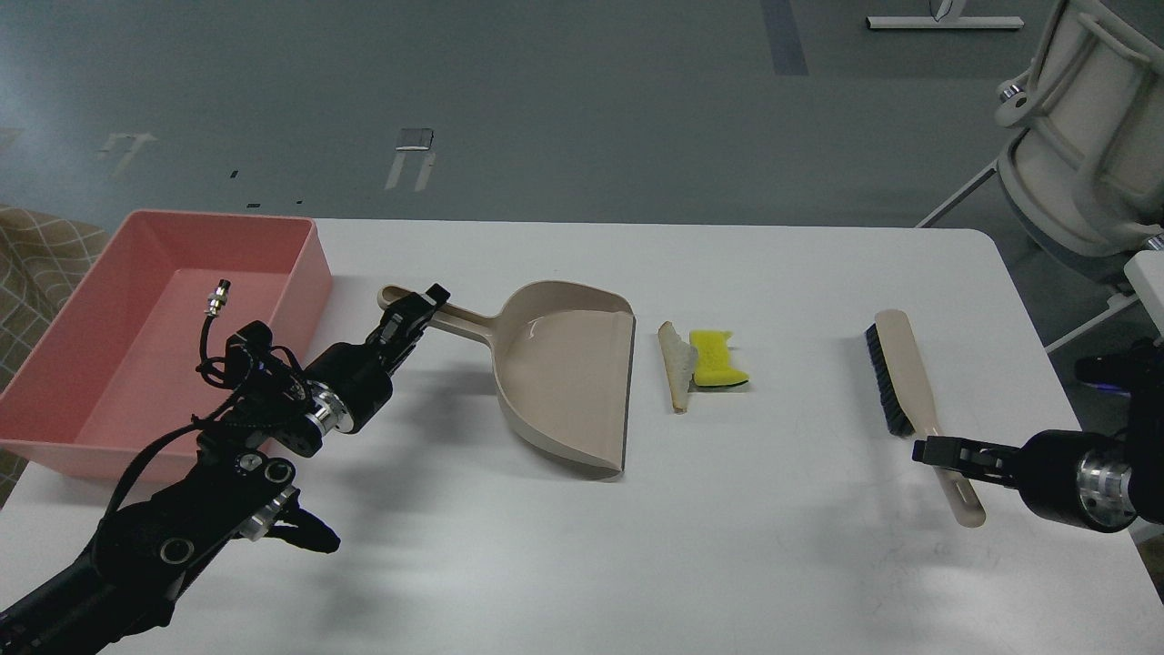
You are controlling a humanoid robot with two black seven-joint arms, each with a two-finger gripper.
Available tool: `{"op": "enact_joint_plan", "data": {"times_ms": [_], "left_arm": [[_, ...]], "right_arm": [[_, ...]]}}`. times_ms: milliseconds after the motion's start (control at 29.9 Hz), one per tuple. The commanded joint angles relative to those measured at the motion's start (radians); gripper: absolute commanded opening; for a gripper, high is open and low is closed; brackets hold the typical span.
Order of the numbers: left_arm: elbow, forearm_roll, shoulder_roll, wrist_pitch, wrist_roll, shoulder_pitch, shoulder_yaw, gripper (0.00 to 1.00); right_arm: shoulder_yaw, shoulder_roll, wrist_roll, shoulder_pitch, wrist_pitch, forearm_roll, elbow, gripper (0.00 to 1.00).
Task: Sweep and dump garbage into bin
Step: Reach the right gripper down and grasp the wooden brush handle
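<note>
Nearest, the right gripper (928, 449) was at the brush (912, 391) handle and the left gripper (420, 309) at the dustpan (568, 373) handle, neither grip discernible; bread slice (675, 364) and sponge (716, 357) lay between, facing the pan's mouth, the pink bin (300, 264) beyond.

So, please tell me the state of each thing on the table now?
bin: upright, empty
dustpan: tilted, empty
bread slice: on table, touching the sponge
sponge: on table, unswept
brush: lying flat
left gripper: at dustpan handle, grip unclear
right gripper: at brush handle, grip unclear
</note>
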Motion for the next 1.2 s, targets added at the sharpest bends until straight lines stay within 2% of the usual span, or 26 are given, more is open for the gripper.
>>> {"op": "enact_joint_plan", "data": {"times_ms": [0, 134, 602, 769, 970, 1036, 1103, 1170], "left_arm": [[-0.001, 0.000, 0.000, 0.000, -0.002, 0.000, -0.002, 0.12], [-0.001, -0.001, -0.002, 0.005, -0.002, 0.001, -0.002, 0.12], [-0.001, -0.018, 0.002, 0.003, -0.002, 0.003, 0.000, 0.12], [0.001, -0.018, 0.002, 0.003, -0.002, 0.003, 0.000, 0.12], [0.001, -0.018, 0.002, 0.003, -0.002, 0.004, -0.002, 0.12], [0.001, -0.018, 0.002, 0.003, -0.002, 0.004, -0.002, 0.12], [-0.001, -0.018, 0.002, 0.003, -0.002, 0.003, -0.002, 0.12], [0.001, -0.018, 0.002, 0.005, 0.000, 0.003, -0.002, 0.12]], "right_arm": [[0.001, 0.000, 0.001, 0.001, 0.000, 0.000, 0.000, 0.52], [-0.002, 0.002, 0.001, -0.001, 0.000, 0.000, -0.001, 0.42], [-0.003, 0.005, 0.003, -0.008, 0.000, 0.005, -0.005, 0.43], [-0.002, 0.008, 0.003, -0.008, 0.000, 0.000, -0.009, 0.40], [-0.003, 0.010, 0.001, -0.014, 0.000, 0.005, -0.024, 0.31], [-0.003, 0.010, 0.001, -0.016, 0.000, 0.005, -0.024, 0.24], [-0.003, 0.010, 0.003, -0.014, 0.000, 0.006, -0.023, 0.11], [-0.003, 0.010, 0.007, -0.014, 0.000, 0.006, -0.023, 0.05]]}}
